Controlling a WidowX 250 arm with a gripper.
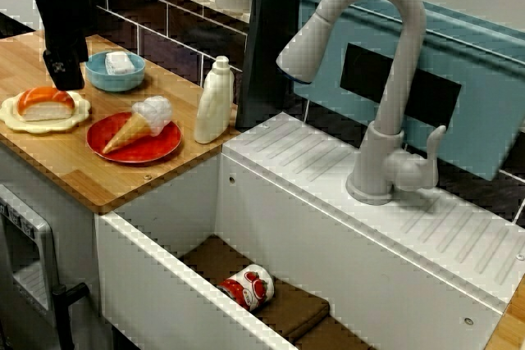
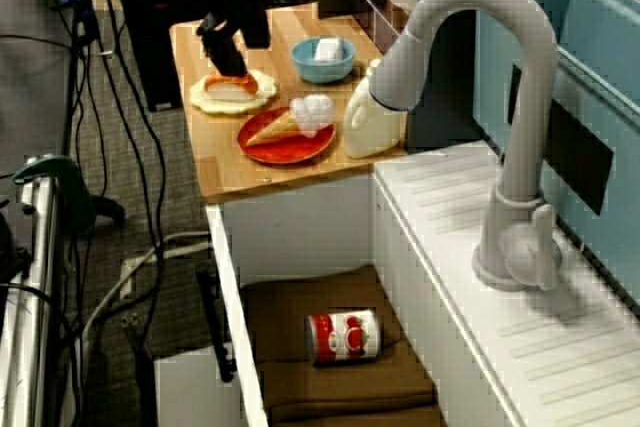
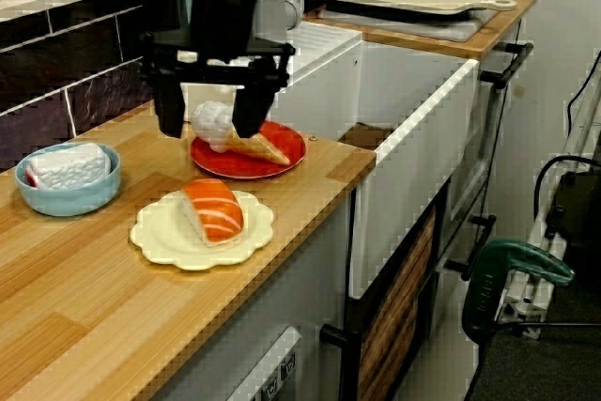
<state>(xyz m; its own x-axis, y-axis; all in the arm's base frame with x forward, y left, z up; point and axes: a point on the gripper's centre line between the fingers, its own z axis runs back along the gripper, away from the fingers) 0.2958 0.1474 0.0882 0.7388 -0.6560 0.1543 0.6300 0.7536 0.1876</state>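
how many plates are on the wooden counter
2: a cream plate under the salmon sushi, and a red plate under the ice cream cone beside it. None looks hidden.

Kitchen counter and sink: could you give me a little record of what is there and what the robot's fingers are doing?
Robot: fingers open, hovering over the salmon sushi, holding nothing
Sushi: on a cream plate, wooden counter
Nearby: ice cream cone on a red plate; blue bowl with a white piece; white bottle
Sink: red-labelled can lying on its side on a brown mat
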